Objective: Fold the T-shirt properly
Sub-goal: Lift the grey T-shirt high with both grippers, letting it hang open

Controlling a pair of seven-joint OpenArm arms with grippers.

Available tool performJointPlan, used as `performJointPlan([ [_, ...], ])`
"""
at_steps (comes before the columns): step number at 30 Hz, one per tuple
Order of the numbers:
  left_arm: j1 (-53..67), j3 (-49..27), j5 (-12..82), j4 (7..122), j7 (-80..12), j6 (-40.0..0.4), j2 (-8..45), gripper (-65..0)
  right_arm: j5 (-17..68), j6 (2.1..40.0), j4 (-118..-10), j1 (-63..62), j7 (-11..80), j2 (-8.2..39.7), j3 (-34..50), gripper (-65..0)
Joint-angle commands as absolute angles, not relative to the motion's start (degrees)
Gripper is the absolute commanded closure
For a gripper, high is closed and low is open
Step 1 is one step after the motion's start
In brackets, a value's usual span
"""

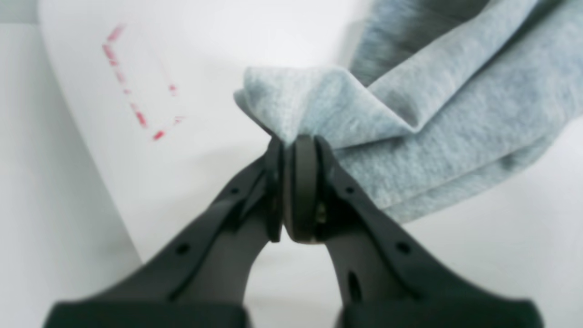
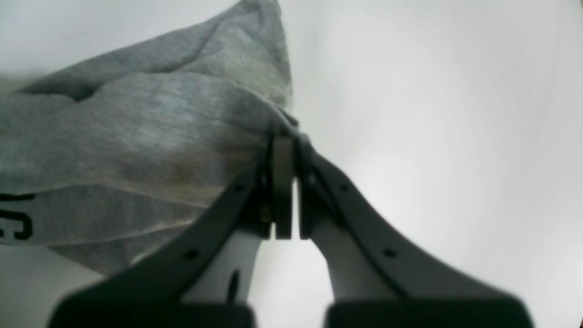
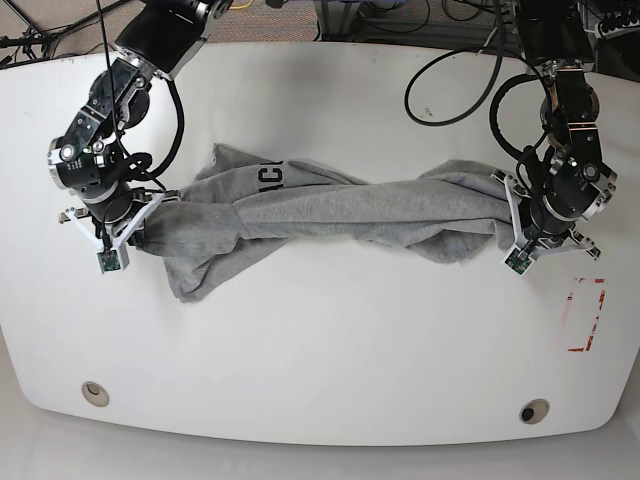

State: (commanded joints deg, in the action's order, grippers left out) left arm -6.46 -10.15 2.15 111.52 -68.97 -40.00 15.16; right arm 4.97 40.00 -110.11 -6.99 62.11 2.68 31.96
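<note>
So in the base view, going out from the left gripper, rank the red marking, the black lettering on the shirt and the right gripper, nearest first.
From the left gripper:
1. Red marking, just beside it toward the table's front edge.
2. Black lettering, past the T-shirt's middle.
3. Right gripper, at the shirt's opposite end.

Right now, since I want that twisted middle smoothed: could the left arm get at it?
Probably not yet. The left gripper has its fingers shut on one end of the T-shirt; nothing else blocks it.
</note>
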Motion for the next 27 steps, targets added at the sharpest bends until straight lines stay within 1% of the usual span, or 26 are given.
performJointPlan([
  [6,-9.63,-10.24,2.24,111.60,-68.88,-40.00,14.55,0.0,4.53,40.00,-111.78,-10.07,62.11,2.77,31.87,0.0],
  [8,-11.12,-10.42,2.24,111.60,-68.70,-37.67,12.44,0.0,4.44,40.00,-111.60,-11.74,62.11,3.03,31.96,0.0],
  [10,-12.44,-10.77,2.24,111.60,-68.70,-36.53,10.77,0.0,4.44,40.00,-111.52,-13.23,62.11,4.18,31.87,0.0],
  [16,-18.24,-10.95,2.24,111.69,-68.70,-35.91,8.31,0.0,4.44,40.00,-111.43,-18.07,62.11,5.32,31.69,0.0],
  [18,-20.00,-10.95,2.24,111.69,-68.70,-34.86,7.60,0.0,4.44,40.00,-111.08,-19.74,62.11,5.93,31.69,0.0],
  [23,-25.63,-10.77,2.24,111.69,-68.70,-30.46,6.20,0.0,4.44,40.00,-108.70,-24.92,62.90,9.27,30.99,0.0],
  [27,-30.73,-10.86,2.24,111.69,-68.70,-27.12,6.11,0.0,4.44,40.00,-106.51,-30.29,64.04,12.97,27.38,0.0],
])
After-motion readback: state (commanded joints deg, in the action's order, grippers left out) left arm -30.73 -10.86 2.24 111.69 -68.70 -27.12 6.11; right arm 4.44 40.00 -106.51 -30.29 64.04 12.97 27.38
